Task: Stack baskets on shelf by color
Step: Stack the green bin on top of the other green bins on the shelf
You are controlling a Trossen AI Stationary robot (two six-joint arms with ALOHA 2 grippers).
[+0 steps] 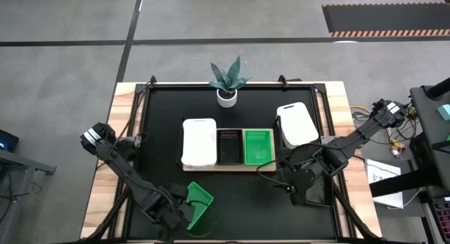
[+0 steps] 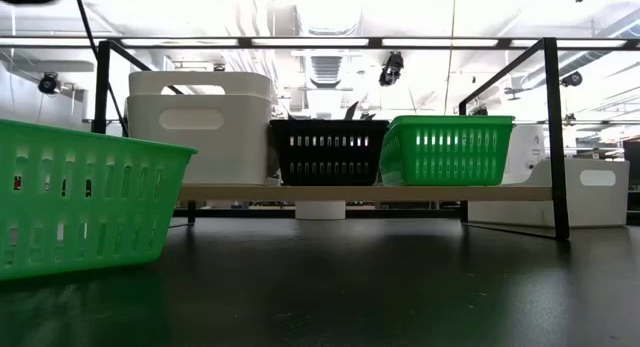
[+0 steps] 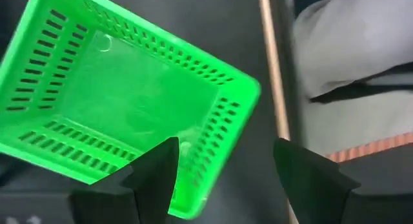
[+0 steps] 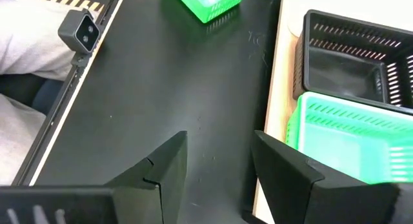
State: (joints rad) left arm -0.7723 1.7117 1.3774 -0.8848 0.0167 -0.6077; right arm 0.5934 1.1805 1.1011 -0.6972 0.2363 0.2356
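The light-brown shelf (image 1: 228, 167) carries two nested white baskets (image 1: 199, 142), a black basket (image 1: 229, 146) and a green basket (image 1: 258, 145) side by side, resting on their bottoms. A second green basket (image 1: 200, 204) sits on the black mat near the front left. My left gripper (image 3: 226, 150) is open above this basket's end. One finger (image 3: 155, 169) stands over the inside and the other (image 3: 303, 172) over the mat outside its end wall (image 3: 226, 121). My right gripper (image 4: 219, 137) hangs open over the mat just in front of the shelf's right end (image 4: 274, 121), holding nothing.
Another white basket (image 1: 298, 124) lies on the mat to the right of the shelf. A white plant pot (image 1: 226, 96) stands behind the shelf. A small camera (image 4: 80, 30) sits at the mat's near edge. Someone's grey-clad legs (image 3: 348, 43) show beyond the table's near edge.
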